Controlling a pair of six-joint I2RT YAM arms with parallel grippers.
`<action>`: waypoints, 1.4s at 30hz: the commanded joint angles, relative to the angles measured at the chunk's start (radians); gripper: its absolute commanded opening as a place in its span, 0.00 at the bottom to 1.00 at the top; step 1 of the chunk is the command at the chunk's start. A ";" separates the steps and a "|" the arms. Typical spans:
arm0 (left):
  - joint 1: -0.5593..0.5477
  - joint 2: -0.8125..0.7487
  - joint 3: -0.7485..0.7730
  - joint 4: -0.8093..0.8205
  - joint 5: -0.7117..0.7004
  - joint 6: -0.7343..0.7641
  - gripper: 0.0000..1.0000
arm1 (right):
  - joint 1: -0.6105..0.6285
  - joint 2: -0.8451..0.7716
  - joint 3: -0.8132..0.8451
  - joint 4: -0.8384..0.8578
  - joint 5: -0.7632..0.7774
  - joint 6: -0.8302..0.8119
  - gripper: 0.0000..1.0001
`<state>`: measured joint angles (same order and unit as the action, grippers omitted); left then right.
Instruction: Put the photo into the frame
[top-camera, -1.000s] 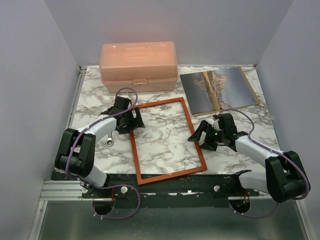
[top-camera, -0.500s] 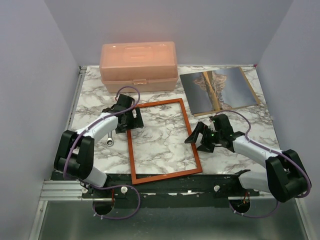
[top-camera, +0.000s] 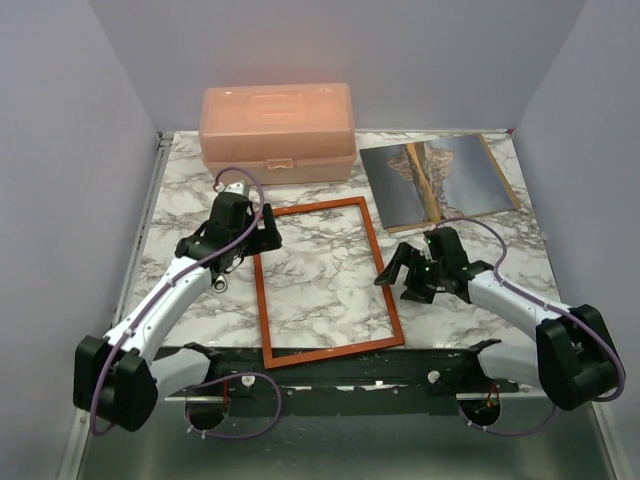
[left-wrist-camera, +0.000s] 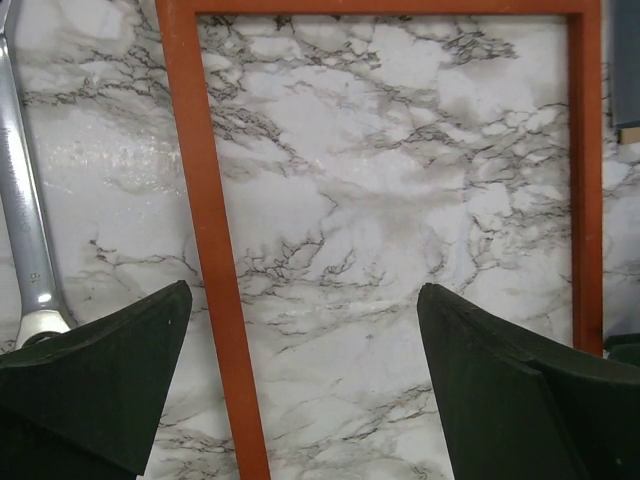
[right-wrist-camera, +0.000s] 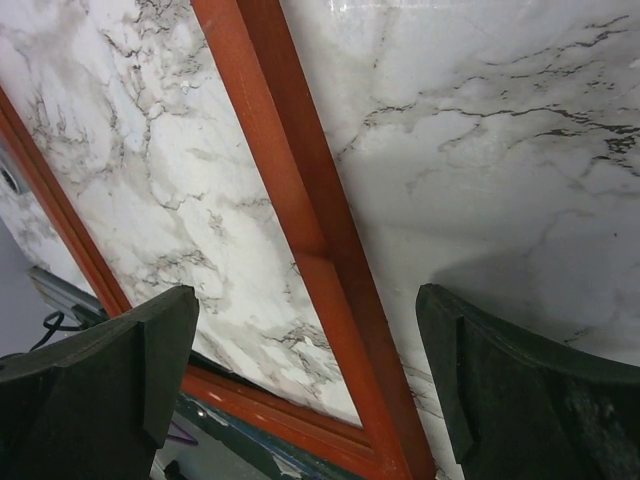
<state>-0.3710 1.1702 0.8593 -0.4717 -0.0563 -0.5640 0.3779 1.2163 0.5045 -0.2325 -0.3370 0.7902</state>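
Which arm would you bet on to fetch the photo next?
Probably right. The right gripper, open, hovers nearest the photo; the left gripper is across the frame, farther away.

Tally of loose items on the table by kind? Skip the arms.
Picture frame: 1
Photo: 1
Brown board under the photo: 1
Peach plastic box: 1
Wrench: 1
Total: 5
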 joint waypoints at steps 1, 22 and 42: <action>-0.006 -0.136 -0.060 0.073 0.041 0.044 0.99 | 0.003 -0.017 0.038 -0.045 0.048 -0.030 1.00; -0.005 -0.497 -0.185 0.089 0.267 0.058 0.98 | 0.004 -0.103 0.117 -0.186 0.119 -0.095 1.00; -0.006 -0.479 -0.215 0.000 0.351 0.001 0.98 | 0.004 0.040 0.236 -0.273 0.156 -0.176 1.00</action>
<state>-0.3744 0.6819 0.6640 -0.4488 0.2626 -0.5476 0.3782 1.2194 0.7151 -0.4744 -0.2066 0.6491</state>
